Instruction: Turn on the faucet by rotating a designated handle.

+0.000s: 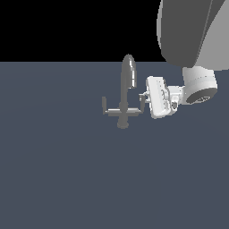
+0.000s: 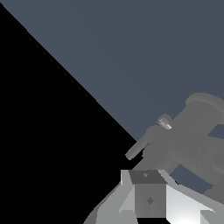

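Observation:
The gray faucet (image 1: pixel 123 111) stands on the floor with its arched spout (image 1: pixel 128 71) upright and a stub at each end of its crossbar. The handle (image 1: pixel 142 103) is the stub on the exterior view's right. My white gripper (image 1: pixel 144 96) lies sideways, right against that stub, fingers pressed together with nothing between them. In the wrist view the faucet (image 2: pixel 192 131) fills the area just beyond my fingertips (image 2: pixel 147 192), and a stub (image 2: pixel 137 148) sticks out close to them. The other stub (image 1: pixel 104 103) stands free.
The flat blue-gray floor (image 1: pixel 67 179) stretches all round the faucet. My arm's bulky white link (image 1: pixel 192 31) hangs above and on the exterior view's right of the faucet.

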`<state>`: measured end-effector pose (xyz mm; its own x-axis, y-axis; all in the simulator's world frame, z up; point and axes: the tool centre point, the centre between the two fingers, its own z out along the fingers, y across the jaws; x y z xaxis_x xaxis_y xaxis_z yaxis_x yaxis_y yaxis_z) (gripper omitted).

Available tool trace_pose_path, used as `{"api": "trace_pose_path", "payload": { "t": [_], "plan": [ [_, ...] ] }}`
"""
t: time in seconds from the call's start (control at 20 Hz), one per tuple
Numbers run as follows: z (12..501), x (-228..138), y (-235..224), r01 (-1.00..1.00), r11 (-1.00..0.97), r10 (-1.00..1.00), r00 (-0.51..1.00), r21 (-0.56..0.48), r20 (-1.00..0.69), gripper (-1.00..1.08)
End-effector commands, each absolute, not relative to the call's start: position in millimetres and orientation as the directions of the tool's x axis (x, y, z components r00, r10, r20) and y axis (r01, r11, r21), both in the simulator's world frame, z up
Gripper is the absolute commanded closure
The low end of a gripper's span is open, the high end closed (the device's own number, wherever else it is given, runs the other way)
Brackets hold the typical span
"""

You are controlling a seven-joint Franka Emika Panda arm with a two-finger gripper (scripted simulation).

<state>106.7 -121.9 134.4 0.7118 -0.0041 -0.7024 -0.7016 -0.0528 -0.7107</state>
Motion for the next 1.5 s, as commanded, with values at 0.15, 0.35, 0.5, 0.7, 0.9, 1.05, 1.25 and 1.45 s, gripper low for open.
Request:
{"api": "trace_pose_path", "payload": {
  "t": [0.15, 0.35, 0.5, 0.7, 0.9, 1.05, 1.25, 1.45],
  "plan": [
    [131.5, 108.8, -120.3, -0.704, -0.044, 0.000, 0.709, -0.708, -0.705, 1.08],
    [131.2, 108.6, -120.4, -0.705, -0.044, 0.000, 0.709, -0.708, -0.705, 1.08],
    [132.4, 105.2, -120.5, -0.705, -0.044, 0.000, 0.709, -0.708, -0.705, 1.08],
    [134.1, 100.2, -120.7, -0.705, -0.044, 0.000, 0.709, -0.708, -0.705, 1.08],
    [136.0, 94.8, -120.9, -0.705, -0.044, 0.000, 0.709, -0.708, -0.705, 1.08],
    [137.5, 90.4, -121.1, -0.705, -0.044, 0.000, 0.709, -0.708, -0.705, 1.08],
    [139.6, 84.1, -121.3, -0.705, -0.044, 0.000, 0.709, -0.708, -0.705, 1.08],
    [142.0, 77.4, -121.6, -0.705, -0.044, 0.000, 0.709, -0.708, -0.705, 1.08]
  ]
}}
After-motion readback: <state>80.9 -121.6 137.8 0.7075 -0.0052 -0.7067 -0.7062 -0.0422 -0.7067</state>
